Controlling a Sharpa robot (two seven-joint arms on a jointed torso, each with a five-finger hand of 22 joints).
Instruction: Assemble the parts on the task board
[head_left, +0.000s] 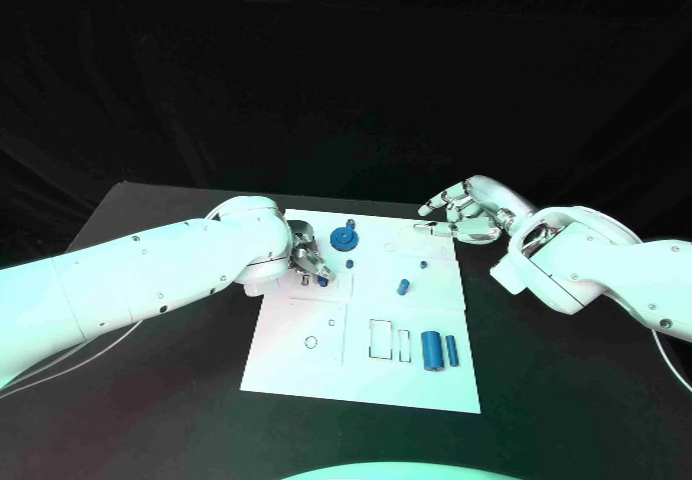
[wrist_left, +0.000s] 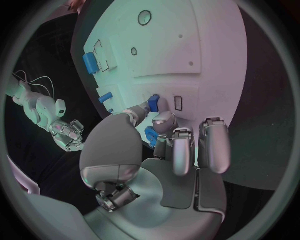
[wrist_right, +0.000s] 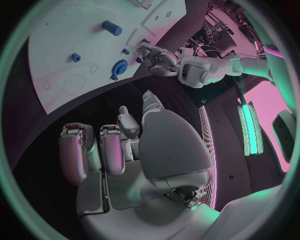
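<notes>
Your left hand (head_left: 304, 258) sits over the left side of the task board (head_left: 368, 375), thumb and a finger pinching a small blue part (wrist_left: 154, 103) above the board surface (clearest in the left wrist view). Your right hand (head_left: 464, 215) hovers at the board's far right corner, fingers curled loosely apart, holding nothing. A blue gear-like part (head_left: 345, 238) stands near the far edge beside the left hand. Two blue cylinders (head_left: 440, 350) lie side by side near the near right edge; a small blue piece (head_left: 402, 287) lies mid-board.
</notes>
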